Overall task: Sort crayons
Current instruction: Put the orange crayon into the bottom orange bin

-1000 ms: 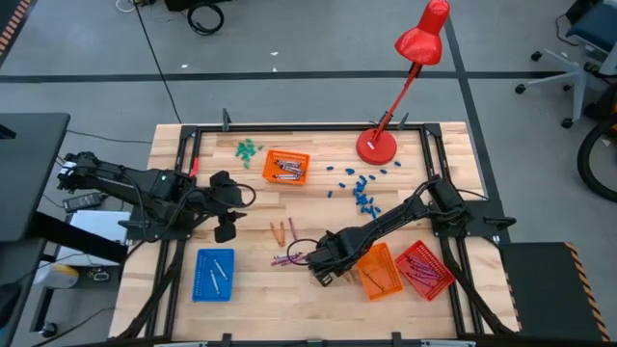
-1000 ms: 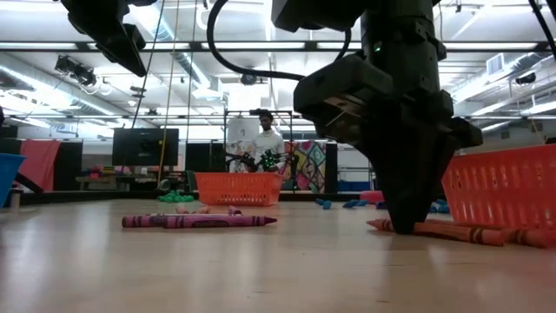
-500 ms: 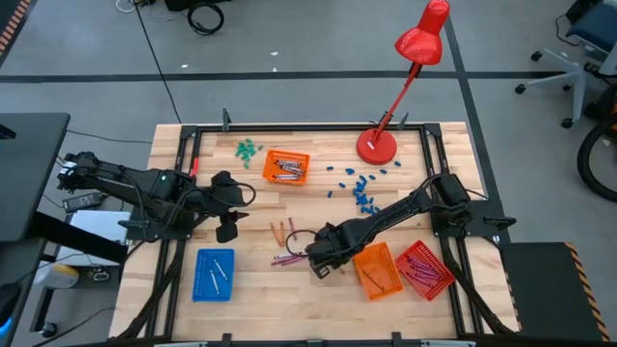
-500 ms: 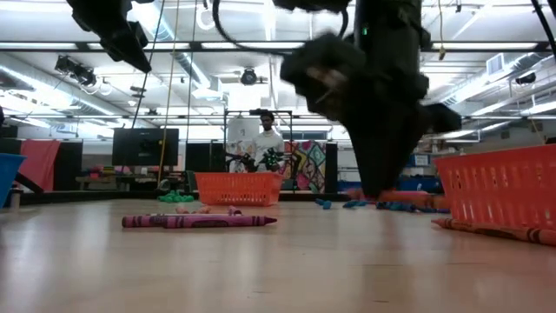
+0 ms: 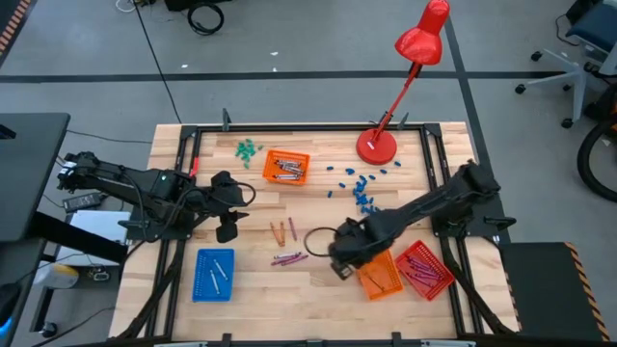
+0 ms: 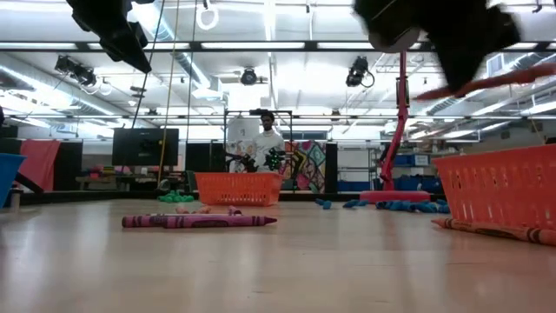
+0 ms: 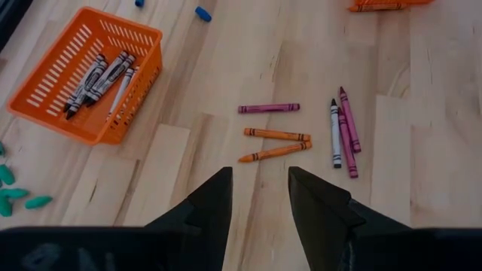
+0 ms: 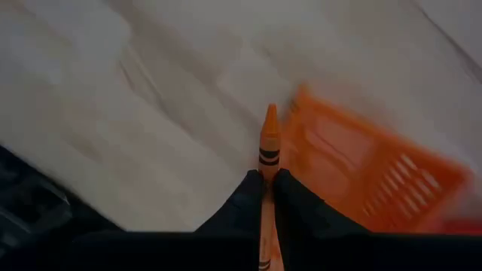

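While the right hand (image 8: 263, 188) pinches an orange crayon (image 8: 267, 147) between pressed-together fingers, it hangs just beside the near orange tray (image 5: 378, 271), so this looks like a carry toward that tray; the left hand (image 7: 260, 192) waits with its fingers spread and nothing between them, on the far side of the loose crayons from that tray.

As a judgement, the sort is partly done: the near orange tray already holds some sticks; the red tray (image 5: 425, 270), touching or nearly touching it on the side away from the loose crayons, holds dark reddish ones; the blue tray (image 5: 214, 274), well apart from it beyond the loose crayons, holds a few pale ones; a second orange tray (image 5: 285, 167), well apart toward the red lamp (image 5: 400, 82), holds grey ones.

Still left on the counter (image 5: 260, 207) are two orange crayons (image 7: 275, 143), a purple crayon (image 7: 269, 108) and a small group of two purple crayons and a white one.

The right wrist view best shows the grip on the crayon; the left wrist view best separates the loose sticks by colour; the low view shows another crayon (image 6: 491, 230) lying on the counter against the tray wall, which the high view hides under the arm.
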